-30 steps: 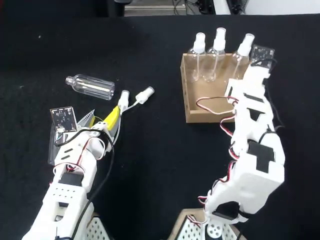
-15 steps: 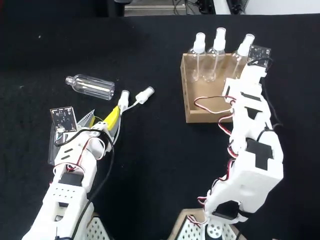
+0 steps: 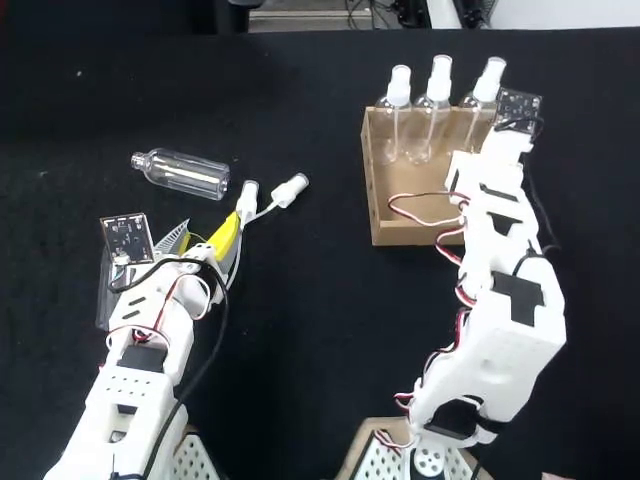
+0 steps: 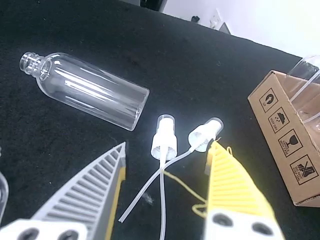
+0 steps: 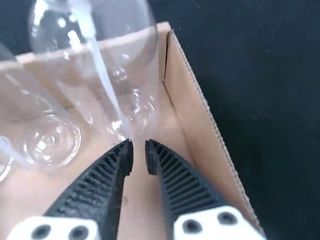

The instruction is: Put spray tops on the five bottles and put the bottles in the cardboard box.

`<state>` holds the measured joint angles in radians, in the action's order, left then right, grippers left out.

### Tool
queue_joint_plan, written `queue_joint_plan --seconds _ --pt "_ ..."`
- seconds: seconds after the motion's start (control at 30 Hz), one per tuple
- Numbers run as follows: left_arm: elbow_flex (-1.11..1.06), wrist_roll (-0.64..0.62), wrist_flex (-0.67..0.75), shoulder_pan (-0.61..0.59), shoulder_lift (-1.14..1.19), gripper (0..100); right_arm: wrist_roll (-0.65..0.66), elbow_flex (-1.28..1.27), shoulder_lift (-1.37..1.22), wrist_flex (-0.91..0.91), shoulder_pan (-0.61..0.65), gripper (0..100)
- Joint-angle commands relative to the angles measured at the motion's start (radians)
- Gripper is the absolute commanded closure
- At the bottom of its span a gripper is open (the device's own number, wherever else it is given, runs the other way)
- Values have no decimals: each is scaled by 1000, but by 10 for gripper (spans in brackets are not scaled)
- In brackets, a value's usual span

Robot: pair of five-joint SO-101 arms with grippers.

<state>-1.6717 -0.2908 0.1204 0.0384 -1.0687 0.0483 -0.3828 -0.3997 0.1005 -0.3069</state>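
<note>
Three clear bottles with white spray tops (image 3: pixel 432 115) stand along the far wall of the cardboard box (image 3: pixel 372 190). My right arm (image 3: pixel 490 200) reaches over the box. My right gripper (image 5: pixel 141 147) is shut to a narrow slit with nothing in it, just short of the nearest bottle (image 5: pixel 100 75). A capless clear bottle (image 3: pixel 182 172) lies on its side at the left. Two loose spray tops (image 3: pixel 247 192) (image 3: pixel 290 190) lie beside it. My left gripper (image 4: pixel 167 150) hangs open above these tops (image 4: pixel 164 142) (image 4: pixel 205 135), touching neither.
The table is covered in black cloth. A clear object (image 3: pixel 105 295) lies beside my left arm. The front half of the box floor (image 3: pixel 420 200) is bare. Open cloth lies between the two arms.
My right arm has shifted slightly toward the box's far wall, and the rightmost bottle now stands more upright. The left arm has not moved.
</note>
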Motion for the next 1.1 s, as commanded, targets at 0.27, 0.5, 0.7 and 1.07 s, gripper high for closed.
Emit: queue_joint_plan --seconds 0.27,0.5,0.7,1.07 --pt "-21 -5 20 -12 -17 747 6 65 7 -32 9 982" --pt "-21 -5 20 -12 -17 747 5 1 120 28 -3 983" --pt "-21 -5 20 -12 -17 747 6 -191 326 21 -6 983" --pt "-21 -5 20 -12 -17 747 8 -426 558 -32 -44 983"
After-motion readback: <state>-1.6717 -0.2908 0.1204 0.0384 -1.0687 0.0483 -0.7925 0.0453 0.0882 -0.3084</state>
